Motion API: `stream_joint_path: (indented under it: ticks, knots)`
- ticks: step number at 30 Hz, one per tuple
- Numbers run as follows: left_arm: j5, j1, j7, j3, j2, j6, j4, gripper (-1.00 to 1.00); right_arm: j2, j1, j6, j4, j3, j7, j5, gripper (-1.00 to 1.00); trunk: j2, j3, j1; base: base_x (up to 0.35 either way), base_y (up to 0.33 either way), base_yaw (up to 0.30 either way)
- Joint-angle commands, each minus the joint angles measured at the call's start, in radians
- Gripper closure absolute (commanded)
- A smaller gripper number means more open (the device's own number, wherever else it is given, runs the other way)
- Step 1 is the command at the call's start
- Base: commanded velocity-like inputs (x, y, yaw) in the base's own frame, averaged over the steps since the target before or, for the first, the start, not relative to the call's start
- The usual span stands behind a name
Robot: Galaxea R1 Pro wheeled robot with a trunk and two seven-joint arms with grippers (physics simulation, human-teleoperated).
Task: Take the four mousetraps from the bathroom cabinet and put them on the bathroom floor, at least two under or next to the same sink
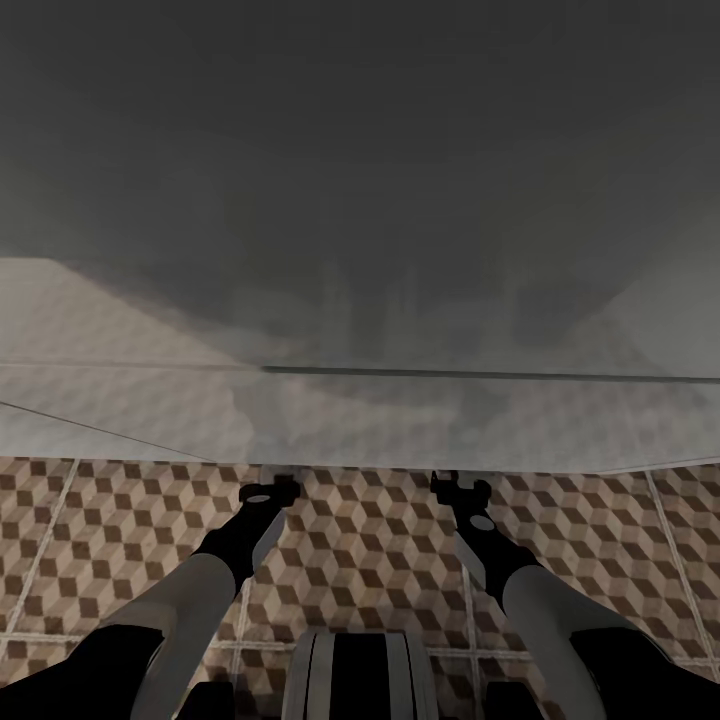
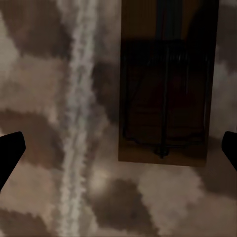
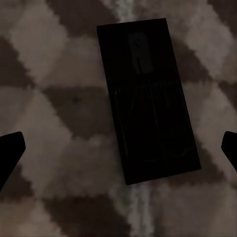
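My left gripper [image 2: 118, 148] is spread wide, nothing between its fingers; only the two dark fingertips [image 2: 11, 150] poke in at the edges of the left wrist view. Past them a mousetrap [image 2: 165, 98] lies flat on the bathroom floor [image 2: 44, 98], brown wood with thin wire parts, just beside a pale grout line [image 2: 76, 113]. The trap is free of my fingers.

My right gripper [image 3: 118, 150] is likewise released and empty. Beyond it a second mousetrap [image 3: 148, 98], very dark, lies flat and slightly skewed across a grout line on the cube-pattern tiles.

From the head view, both arms reach forward and down, left gripper [image 1: 268, 492] and right gripper [image 1: 460, 490] low over the tiled floor [image 1: 370, 550], their tips at the near edge of a large white body [image 1: 360, 250] overhanging them. Whether that is the sink, I cannot tell. The traps themselves are not discernible here.
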Motion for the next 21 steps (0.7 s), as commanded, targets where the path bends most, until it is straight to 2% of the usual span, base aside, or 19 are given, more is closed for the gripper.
stream_joint_path:
  ticks: [1, 10, 21]
  knots:
    - [0.004, 0.000, 0.005, -0.005, 0.000, 0.006, -0.002, -1.00, 0.000, -0.001, -0.003, 0.001, 0.006, -0.005, -0.004, -1.00, 0.000, -0.001, 0.000, 0.000, 0.000, 0.000]
    - [0.005, 0.000, 0.005, -0.008, 0.000, 0.007, -0.050, -1.00, 0.000, -0.001, -0.003, 0.001, 0.006, -0.005, -0.004, -1.00, 0.000, -0.001, 0.000, -0.062, 0.000, 0.000]
    - [0.007, 0.000, 0.005, -0.008, 0.000, 0.010, -0.090, -1.00, 0.000, -0.001, -0.003, 0.001, 0.006, -0.005, -0.003, -1.00, 0.000, -0.001, 0.000, -0.283, 0.000, 0.000]
